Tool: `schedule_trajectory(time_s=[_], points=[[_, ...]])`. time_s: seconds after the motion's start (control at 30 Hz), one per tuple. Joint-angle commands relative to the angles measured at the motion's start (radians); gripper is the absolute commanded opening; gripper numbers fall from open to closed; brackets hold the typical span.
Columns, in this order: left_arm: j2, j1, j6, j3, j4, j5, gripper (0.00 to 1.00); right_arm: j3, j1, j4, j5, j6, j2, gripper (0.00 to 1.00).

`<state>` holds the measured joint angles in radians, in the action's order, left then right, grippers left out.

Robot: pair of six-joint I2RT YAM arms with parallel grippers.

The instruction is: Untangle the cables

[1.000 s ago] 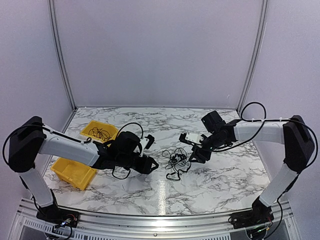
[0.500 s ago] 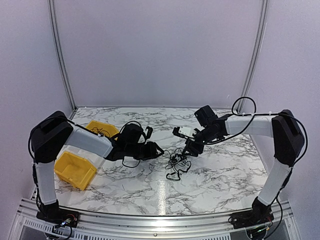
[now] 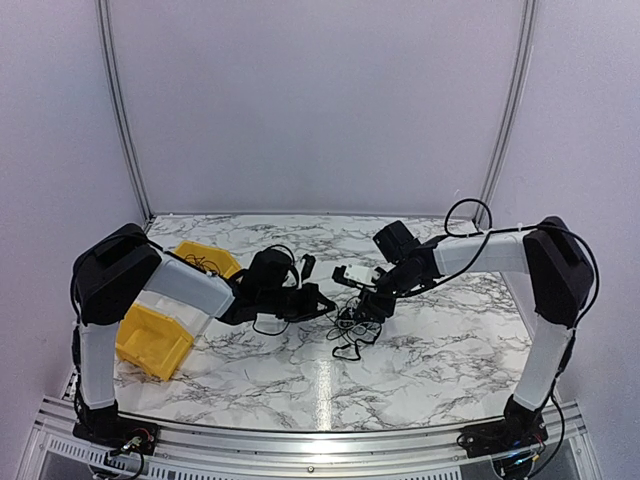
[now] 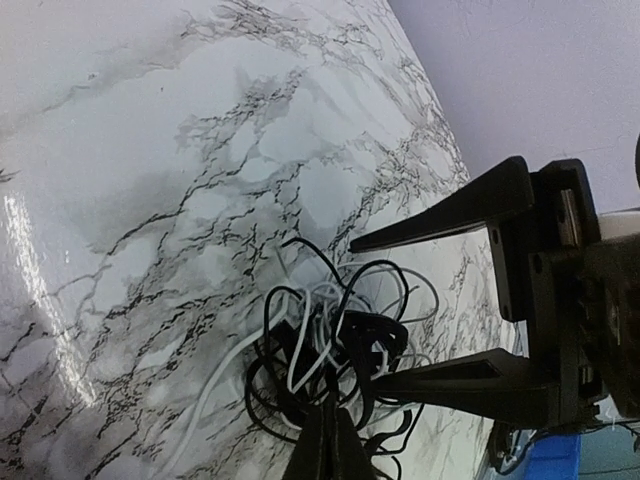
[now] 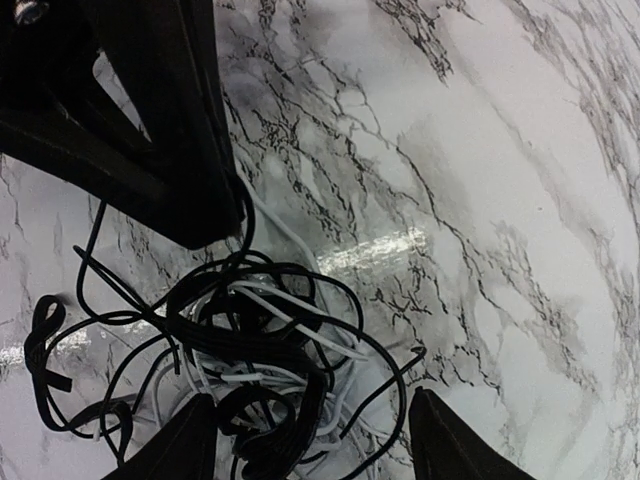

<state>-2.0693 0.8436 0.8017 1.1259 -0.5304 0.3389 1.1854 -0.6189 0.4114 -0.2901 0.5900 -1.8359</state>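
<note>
Two yellow bins [image 3: 150,340] hug the surface's [image 3: 430,370] left edge. One cables [image 3: 350,322] clump lies mid-surface, left tool [image 4: 325,440] pinched on it, right tool [image 5: 312,412] spread astride.

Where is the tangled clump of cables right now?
In the top view the cables lie mid-table, between the left gripper and the open right gripper, well right of the yellow bins.
</note>
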Motion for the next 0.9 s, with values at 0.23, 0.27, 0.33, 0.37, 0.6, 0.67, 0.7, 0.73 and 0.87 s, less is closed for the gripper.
schedule_trajectory(time_s=[0.23, 0.27, 0.33, 0.37, 0.6, 0.67, 0.7, 0.73, 0.87], points=[[0.228, -0.018, -0.025, -0.218, -0.016, -0.099, 0.00, 0.017, -0.011, -0.035, 0.041, -0.028, -0.130, 0.43], [0.263, -0.024, -0.032, -0.242, -0.001, -0.119, 0.00, 0.010, -0.010, -0.039, 0.047, -0.027, -0.133, 0.39], [0.368, -0.032, -0.072, -0.279, 0.055, -0.175, 0.00, 0.000, -0.005, -0.041, 0.054, -0.025, -0.141, 0.33], [0.410, -0.035, -0.102, -0.288, 0.102, -0.211, 0.00, -0.001, 0.000, -0.040, 0.054, -0.025, -0.143, 0.30], [0.714, -0.040, -0.337, -0.195, 0.601, -0.605, 0.00, -0.006, 0.035, -0.039, 0.048, -0.039, -0.162, 0.23], [0.794, -0.045, -0.396, -0.159, 0.695, -0.704, 0.00, -0.004, 0.046, -0.038, 0.047, -0.047, -0.166, 0.23], [0.831, -0.048, -0.420, -0.141, 0.734, -0.745, 0.00, -0.003, 0.051, -0.036, 0.046, -0.047, -0.168, 0.22], [0.871, -0.054, -0.439, -0.124, 0.766, -0.786, 0.00, -0.001, 0.057, -0.035, 0.048, -0.049, -0.169, 0.22], [0.997, -0.063, -0.513, -0.038, 0.865, -0.921, 0.00, 0.001, 0.074, -0.030, 0.055, -0.059, -0.173, 0.20]])
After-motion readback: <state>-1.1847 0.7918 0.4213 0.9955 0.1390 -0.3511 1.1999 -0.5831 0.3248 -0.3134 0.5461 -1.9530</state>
